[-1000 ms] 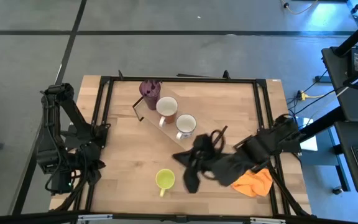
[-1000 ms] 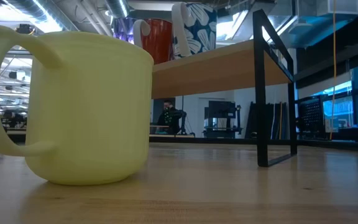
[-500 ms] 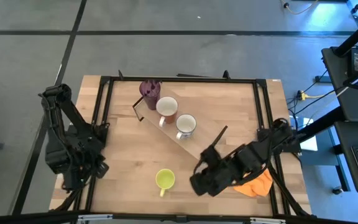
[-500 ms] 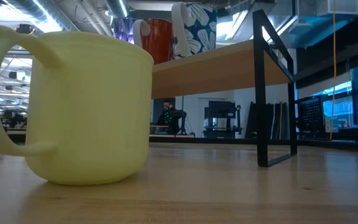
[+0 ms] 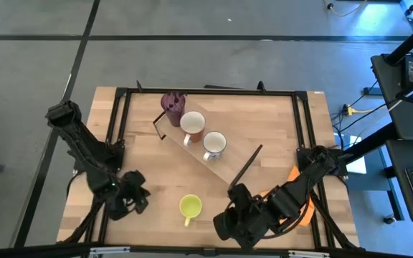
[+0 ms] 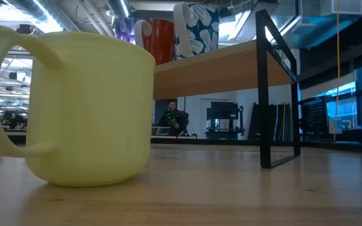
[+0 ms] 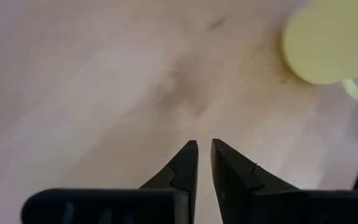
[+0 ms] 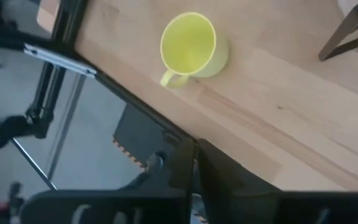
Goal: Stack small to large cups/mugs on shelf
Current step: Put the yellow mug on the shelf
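Observation:
Three vessels stand in a row on the light-wood shelf (image 5: 234, 166) (image 6: 222, 66): the dark purple tumbler (image 5: 172, 104), the brownish mug (image 5: 192, 125) and the white-grey mug (image 5: 214, 144). The yellow-green mug (image 5: 189, 207) (image 6: 87, 107) (image 8: 191, 46) stands upright on the tabletop near the near edge, its handle toward that edge. My left gripper (image 5: 136, 201) (image 7: 204, 144) hovers to the left of this mug, shut and holding nothing. My right gripper (image 5: 224, 223) (image 8: 195, 146) hovers to its right at the near edge, also shut and holding nothing.
A black metal frame (image 5: 117, 143) borders the tabletop. An orange cloth (image 5: 300, 209) lies at the right edge under the right arm. The shelf's dark end bar (image 5: 244, 166) (image 6: 266, 94) stands behind the right gripper. Bare wood lies between the shelf and the yellow-green mug.
My right gripper has swung from beside the shelf's right end toward the near edge, ending right of the yellow-green mug. My left arm has reached from the table's left edge out over the table toward that mug. No vessel has moved.

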Tool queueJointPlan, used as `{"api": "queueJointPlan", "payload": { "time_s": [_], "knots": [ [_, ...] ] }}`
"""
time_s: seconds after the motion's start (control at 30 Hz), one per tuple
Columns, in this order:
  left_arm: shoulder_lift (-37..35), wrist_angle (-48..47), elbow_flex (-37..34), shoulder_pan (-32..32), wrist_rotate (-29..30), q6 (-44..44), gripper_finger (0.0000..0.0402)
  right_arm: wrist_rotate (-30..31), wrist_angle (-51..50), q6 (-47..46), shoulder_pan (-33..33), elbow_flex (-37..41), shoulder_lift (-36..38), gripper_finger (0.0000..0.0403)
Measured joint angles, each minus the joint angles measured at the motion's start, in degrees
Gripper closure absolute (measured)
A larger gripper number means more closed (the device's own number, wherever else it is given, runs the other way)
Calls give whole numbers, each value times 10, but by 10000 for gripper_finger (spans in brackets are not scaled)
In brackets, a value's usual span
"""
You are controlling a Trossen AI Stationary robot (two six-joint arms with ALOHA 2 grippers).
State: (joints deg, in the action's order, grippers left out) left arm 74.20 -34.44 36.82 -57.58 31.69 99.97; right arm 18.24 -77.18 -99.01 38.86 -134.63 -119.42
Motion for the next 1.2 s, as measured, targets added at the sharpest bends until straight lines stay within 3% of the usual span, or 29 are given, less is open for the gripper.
{"api": "queueJointPlan", "payload": {
  "time_s": [0.17,0.37,0.53,0.97,1.2],
  "knots": [
    [37,200,-36,48,-13,-162,363,24,2,-42,12,0,0,385],
    [98,285,-37,85,0,-266,371,60,2,-61,20,0,0,389],
    [163,448,-37,108,-6,-407,398,64,1,-62,19,0,0,389],
    [288,695,-35,187,-56,-495,397,77,-8,-77,18,0,0,389],
    [325,728,15,207,-112,-562,398,77,-10,-86,18,0,0,389]
  ]
}}
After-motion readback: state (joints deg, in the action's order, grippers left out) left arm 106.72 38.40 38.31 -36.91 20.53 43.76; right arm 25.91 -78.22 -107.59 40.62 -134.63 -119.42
